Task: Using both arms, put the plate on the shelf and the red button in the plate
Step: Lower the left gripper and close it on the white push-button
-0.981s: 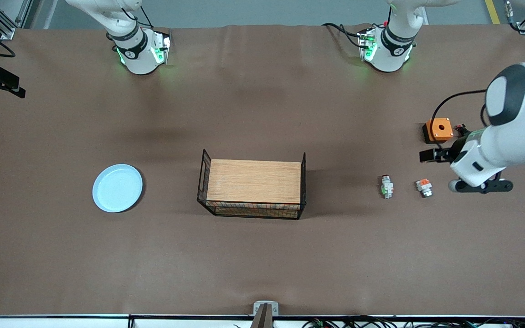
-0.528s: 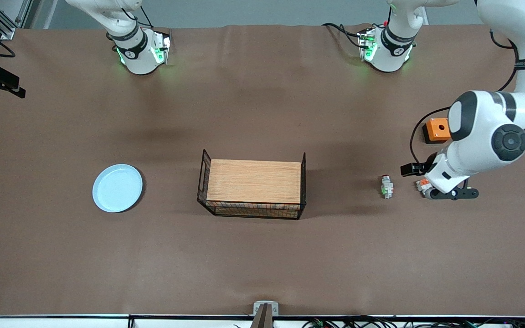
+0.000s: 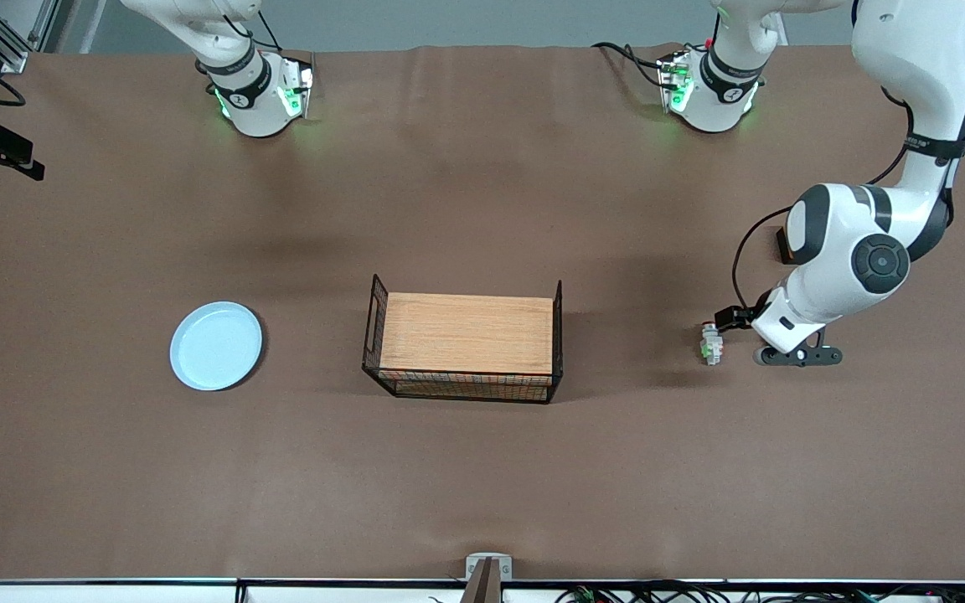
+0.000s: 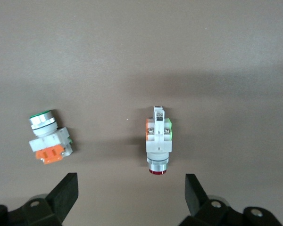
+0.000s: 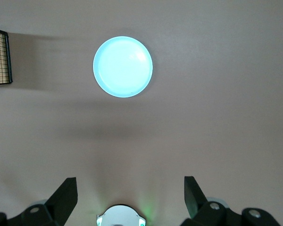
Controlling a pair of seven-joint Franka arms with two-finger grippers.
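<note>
The red button (image 3: 710, 342) lies on the brown table between the basket and the left arm's end; it is white-grey with a dark red cap. In the left wrist view the red button (image 4: 158, 141) lies just ahead of my open, empty left gripper (image 4: 131, 195), nearer one finger (image 4: 195, 195). The left arm's wrist (image 3: 792, 327) hangs over the table beside the button. The pale blue plate (image 3: 216, 345) lies toward the right arm's end. My right gripper (image 5: 131, 195) is open and empty, high over the table near its base, with the plate (image 5: 123, 67) in its view.
A wooden-topped wire basket (image 3: 466, 343) stands mid-table between plate and button. A similar white part with an orange block (image 4: 49, 139) lies beside the button, hidden under the left arm in the front view. The orange box (image 3: 781, 243) shows only as a sliver by that arm.
The left arm has swung from the table's end toward the red button and now covers the orange-block part and most of the orange box. Plate, basket and button have not moved.
</note>
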